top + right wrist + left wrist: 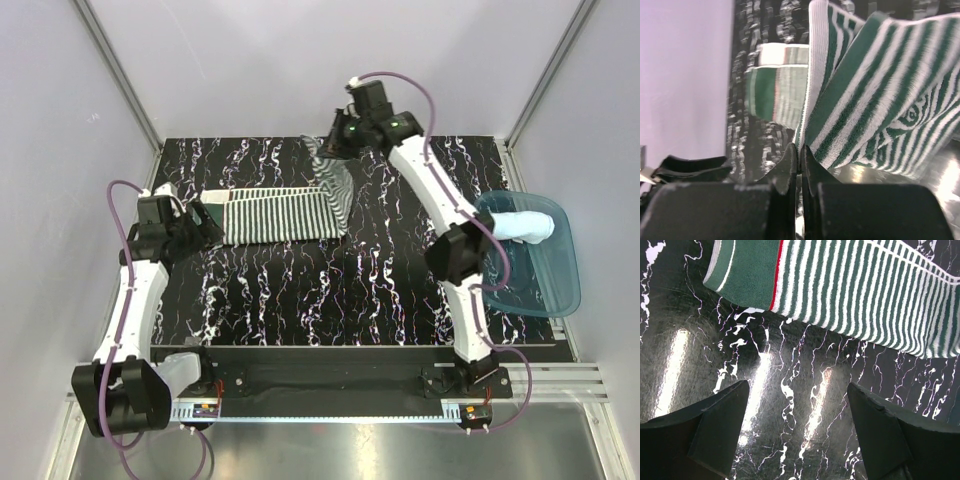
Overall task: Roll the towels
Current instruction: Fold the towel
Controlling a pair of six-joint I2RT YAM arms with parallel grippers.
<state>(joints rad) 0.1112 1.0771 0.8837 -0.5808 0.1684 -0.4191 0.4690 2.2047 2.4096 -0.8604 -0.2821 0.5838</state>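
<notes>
The right gripper (800,150), clenched on the striped towel (865,100) end at upper centre, should fold it over the rest; left gripper (798,386), released, could steady it

Robot lab cell, white panel walls (320,60), aluminium frame rails (118,75), black marbled table (330,290) (arms (135,300) bolted on)

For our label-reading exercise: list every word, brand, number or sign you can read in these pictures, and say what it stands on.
No readable text in any view.
The striped towel, tray and table carry no writing.
The small boards at the arm bases are too small to read.
</notes>
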